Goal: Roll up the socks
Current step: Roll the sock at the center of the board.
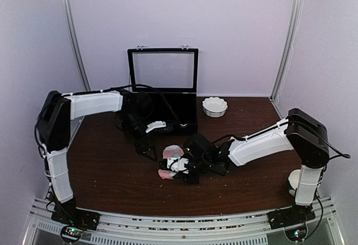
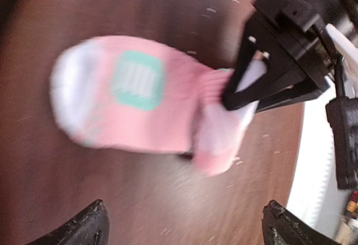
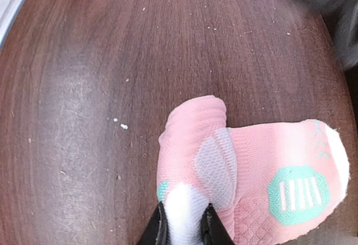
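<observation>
A: Risk first, quick?
B: Main one: R hand (image 3: pixel 184 229) has only a thin nip of the pink sock (image 3: pixel 251 161), on the white bit at the folded end. If it pulls, the fabric prob slips out & the fold flops open.
A: Anything else?
B: Nothing pins the other end, so the sock could just drag over the bench (image 3: pixel 84 88) instead of rolling. Also the hands sit close. If L hand (image 2: pixel 184 228) drops in now, it may knock R's fingers.
A: L hand state?
B: Spread wide, holding nothing. Its wrist cam shows both tips far apart w/ the sock below them, no contact.
A: R?
B: Pressed together on the sock's folded end, fabric bunched between the tips.
A: Poses?
B: Top cam: L arm has its upper link upright, forearm running level toward centre, hand tipped down just beside the sock's far-left side. R arm stretches low across from the right, hand at the sock's near-right end.
A: Sock pos?
B: Mid bench, lying flat, one end doubled over. It's in front of the black box (image 1: pixel 179 111) and well apart from the white bowl (image 1: pixel 215 106).
A: 2nd sock?
B: Can't make one out for sure. Only pink w/ mint & white patches. Roll barely begun, imo.
</observation>
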Controlling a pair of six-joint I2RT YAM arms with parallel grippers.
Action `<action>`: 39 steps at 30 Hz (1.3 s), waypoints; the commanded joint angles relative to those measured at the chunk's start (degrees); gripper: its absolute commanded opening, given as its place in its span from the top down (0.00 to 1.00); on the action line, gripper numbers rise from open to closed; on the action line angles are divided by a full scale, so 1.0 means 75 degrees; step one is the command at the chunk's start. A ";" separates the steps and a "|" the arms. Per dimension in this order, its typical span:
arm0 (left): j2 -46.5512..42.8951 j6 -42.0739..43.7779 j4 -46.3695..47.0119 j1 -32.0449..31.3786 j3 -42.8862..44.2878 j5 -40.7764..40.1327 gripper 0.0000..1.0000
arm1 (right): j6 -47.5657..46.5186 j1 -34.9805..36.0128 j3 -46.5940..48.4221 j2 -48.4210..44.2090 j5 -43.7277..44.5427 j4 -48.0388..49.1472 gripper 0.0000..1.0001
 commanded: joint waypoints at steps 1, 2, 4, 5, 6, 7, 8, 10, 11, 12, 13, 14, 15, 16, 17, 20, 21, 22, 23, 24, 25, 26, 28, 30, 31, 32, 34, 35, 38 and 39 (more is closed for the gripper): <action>-0.2014 -0.1041 0.1501 0.0043 -0.0403 -0.2406 0.02 | 0.1007 -0.0077 -0.0375 0.0397 -0.0801 -0.1081 1.00; -0.2268 -0.1235 0.1788 0.0094 -0.0608 -0.2606 0.02 | 0.1139 -0.0125 -0.0366 0.0400 -0.0877 -0.1063 1.00; -0.2314 -0.1864 0.2388 0.0135 -0.1152 -0.4152 0.02 | 0.1378 -0.0198 -0.0340 0.0401 -0.1014 -0.1079 1.00; -0.2084 -0.1621 0.2215 0.0204 -0.1243 -0.4166 0.04 | 0.1577 -0.0233 -0.0275 0.0411 -0.0990 -0.1125 1.00; -0.1817 -0.1303 0.1725 0.0388 -0.1134 -0.3346 0.16 | 0.1726 -0.0274 -0.0174 0.0432 -0.1021 -0.1245 1.00; -0.1622 -0.1287 0.1468 0.0511 -0.1074 -0.2918 0.31 | 0.1892 -0.0313 -0.0085 0.0460 -0.1136 -0.1352 1.00; -0.1669 -0.1250 0.1666 0.0460 -0.1277 -0.3043 0.44 | 0.2020 -0.0350 -0.0009 0.0488 -0.1307 -0.1453 1.00; -0.2361 -0.0967 0.2898 -0.0091 -0.2340 -0.4038 0.48 | 0.2328 -0.0405 0.0055 0.0543 -0.1627 -0.1488 1.00; -0.2688 -0.0804 0.3332 -0.0290 -0.2817 -0.4207 0.45 | 0.2517 -0.0459 0.0107 0.0581 -0.1890 -0.1507 1.00; -0.2944 -0.0696 0.3566 -0.0407 -0.3073 -0.4044 0.42 | 0.2734 -0.0542 0.0166 0.0648 -0.2204 -0.1553 1.00; -0.3105 -0.0612 0.3664 -0.0454 -0.3267 -0.3664 0.42 | 0.2949 -0.0622 0.0270 0.0758 -0.2473 -0.1612 1.00; -0.3217 -0.0565 0.3816 -0.0465 -0.3521 -0.3248 0.41 | 0.3194 -0.0735 0.0353 0.0933 -0.2812 -0.1670 1.00; -0.3294 -0.0449 0.3981 -0.0466 -0.3754 -0.2837 0.39 | 0.3397 -0.0867 0.0444 0.1081 -0.3182 -0.1730 1.00; -0.3368 -0.0322 0.4194 -0.0475 -0.4019 -0.2444 0.39 | 0.3622 -0.0976 0.0562 0.1253 -0.3410 -0.1815 1.00; -0.3402 -0.0192 0.4448 -0.0495 -0.4246 -0.2120 0.37 | 0.3788 -0.1096 0.0671 0.1424 -0.3554 -0.1955 1.00; -0.3113 -0.0072 0.4488 -0.0671 -0.4214 -0.1534 0.36 | 0.4127 -0.1370 0.0920 0.1821 -0.3871 -0.2265 1.00; -0.3031 0.0080 0.4437 -0.0763 -0.4164 -0.1359 0.35 | 0.4269 -0.1460 0.0886 0.1879 -0.3886 -0.2246 1.00; -0.2968 0.0188 0.4435 -0.0872 -0.4139 -0.1260 0.35 | 0.4367 -0.1532 0.0859 0.1925 -0.3926 -0.2208 1.00; -0.2928 0.0313 0.4440 -0.0991 -0.4107 -0.1217 0.35 | 0.4477 -0.1596 0.0805 0.1946 -0.4029 -0.2140 1.00; -0.2871 0.0458 0.4425 -0.1097 -0.4072 -0.1211 0.35 | 0.4605 -0.1657 0.0742 0.1969 -0.4134 -0.2057 1.00; -0.2804 0.0569 0.4424 -0.1195 -0.4018 -0.1210 0.35 | 0.4713 -0.1729 0.0667 0.1985 -0.4194 -0.1950 1.00; -0.2711 0.0715 0.4416 -0.1297 -0.3979 -0.1196 0.35 | 0.4775 -0.1776 0.0614 0.2018 -0.4228 -0.1888 1.00; -0.2481 0.0992 0.4500 -0.1466 -0.3893 -0.1291 0.35 | 0.4800 -0.1837 0.0557 0.2113 -0.4278 -0.1868 1.00; -0.2174 0.1168 0.4567 -0.1646 -0.3697 -0.1529 0.36 | 0.4738 -0.1859 0.0617 0.2272 -0.4199 -0.2103 1.00; -0.2055 0.1218 0.4579 -0.1722 -0.3561 -0.1617 0.36 | 0.4683 -0.1860 0.0663 0.2345 -0.4161 -0.2198 1.00; -0.1932 0.1234 0.4610 -0.1763 -0.3422 -0.1688 0.37 | 0.4673 -0.1863 0.0675 0.2389 -0.4131 -0.2233 1.00; -0.1809 0.1299 0.4671 -0.1798 -0.3263 -0.1676 0.37 | 0.4678 -0.1865 0.0655 0.2421 -0.4142 -0.2221 1.00; -0.1772 0.1350 0.4731 -0.1835 -0.3241 -0.1707 0.37 | 0.4673 -0.1868 0.0649 0.2412 -0.4138 -0.2214 1.00; -0.1561 0.1508 0.4730 -0.1915 -0.3152 -0.1891 0.39 | 0.4694 -0.1883 0.0647 0.2419 -0.4144 -0.2216 1.00; -0.1457 0.1572 0.4702 -0.1938 -0.3128 -0.1931 0.41 | 0.4695 -0.1893 0.0658 0.2422 -0.4153 -0.2213 1.00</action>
